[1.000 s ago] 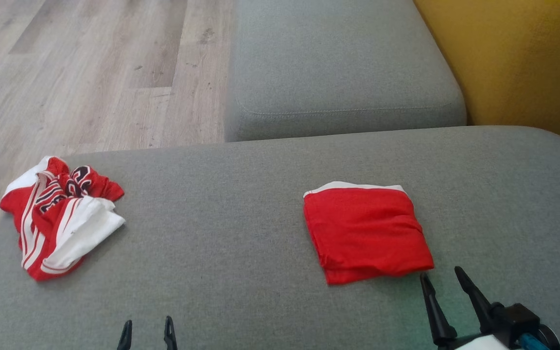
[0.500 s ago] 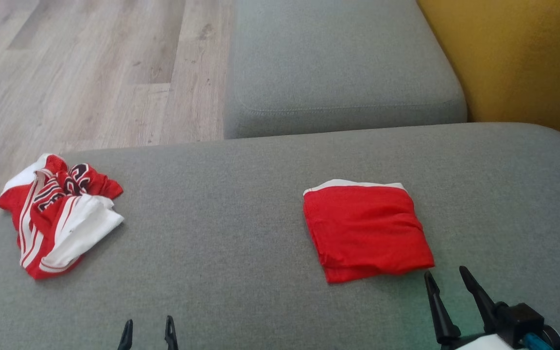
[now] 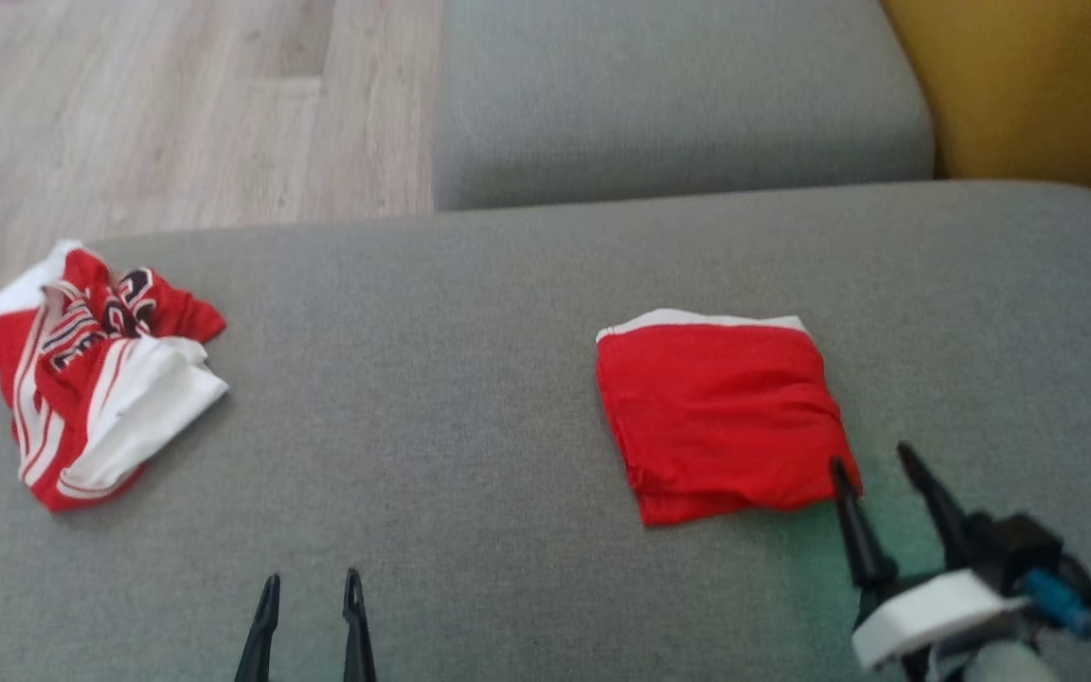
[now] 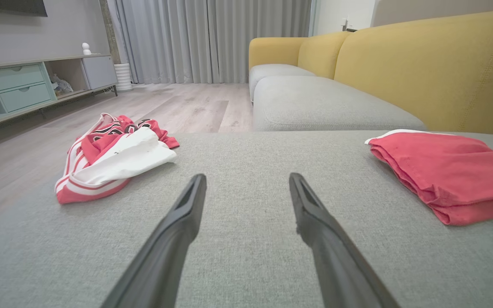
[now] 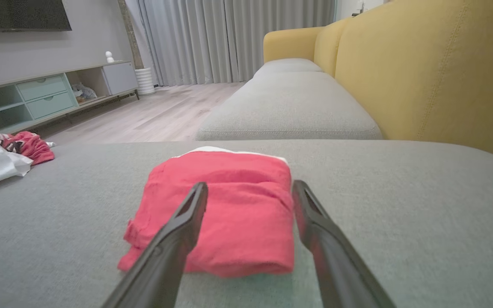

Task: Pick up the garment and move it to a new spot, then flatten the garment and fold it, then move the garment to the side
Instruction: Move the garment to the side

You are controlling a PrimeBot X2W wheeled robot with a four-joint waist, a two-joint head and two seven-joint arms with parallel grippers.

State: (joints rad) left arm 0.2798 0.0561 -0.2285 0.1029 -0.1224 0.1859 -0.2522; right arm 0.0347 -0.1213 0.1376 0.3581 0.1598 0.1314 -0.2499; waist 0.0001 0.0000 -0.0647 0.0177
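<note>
Sofa seat (image 3: 432, 379): folded red garment (image 3: 721, 417) just ahead of right gripper (image 3: 869, 456); crumpled striped garment (image 3: 81, 369) well left of left gripper (image 3: 311, 576)
Right gripper: wide, empty; one fingertip (image 3: 837, 471) at garment's near corner
Left gripper: wide, empty

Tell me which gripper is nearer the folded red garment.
Right. The right gripper is at the folded red garment's near right corner, jaws open; the left gripper is over bare cushion, well off to its left.
</note>
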